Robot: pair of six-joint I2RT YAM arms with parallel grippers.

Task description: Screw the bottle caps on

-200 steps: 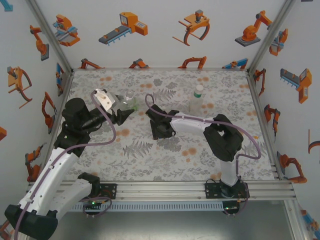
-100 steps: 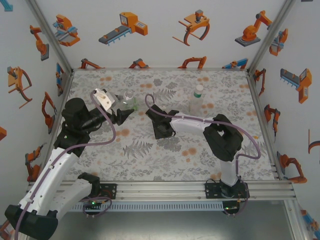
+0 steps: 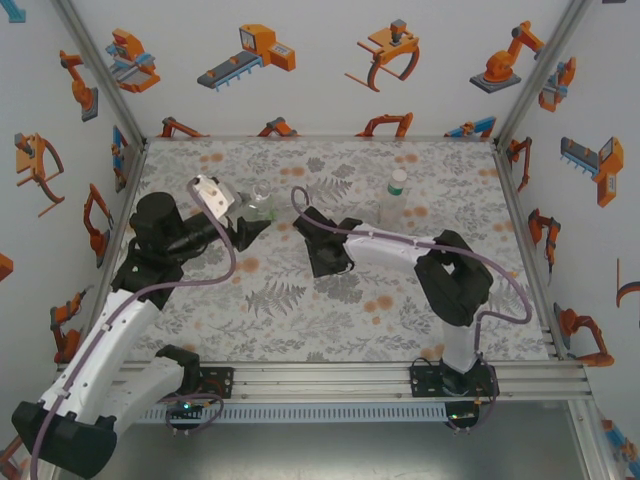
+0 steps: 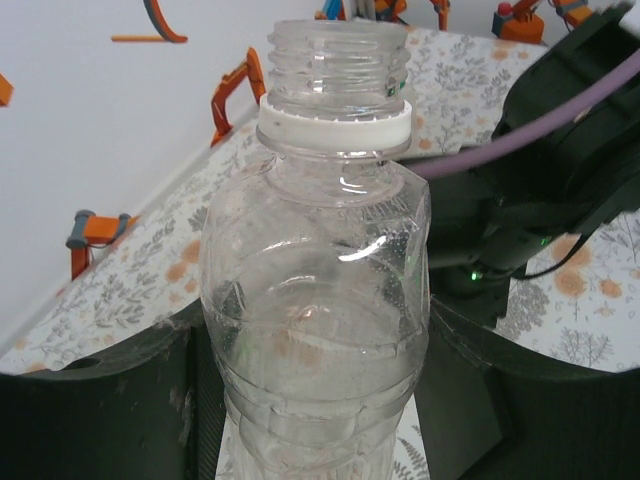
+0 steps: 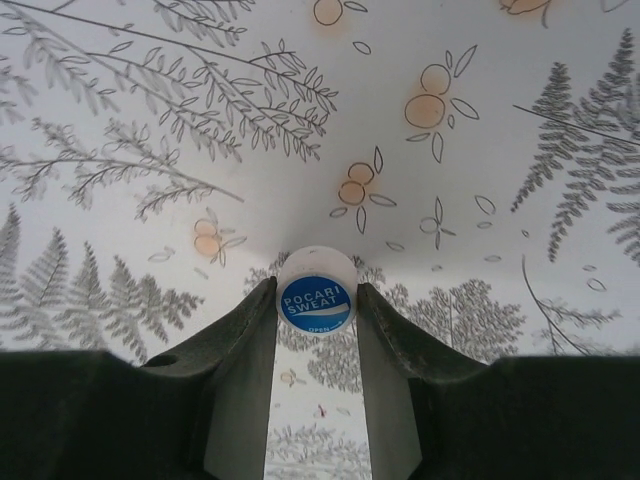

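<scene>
gripping uncapped clear bottle (image 4: 315,250) in left end effector (image 4: 315,335), right end effector (image 5: 316,295) pinching blue cap (image 5: 316,303)

We lose the base of the open bottle (image 4: 315,300) below the picture's edge, between the left gripper (image 3: 252,226)'s fingers (image 4: 100,400). From above, the right gripper (image 3: 325,262) hides the blue cap (image 5: 316,300) pinched at its fingertips. Beyond it, the standing bottle (image 3: 394,202)'s label is too small to read.
</scene>
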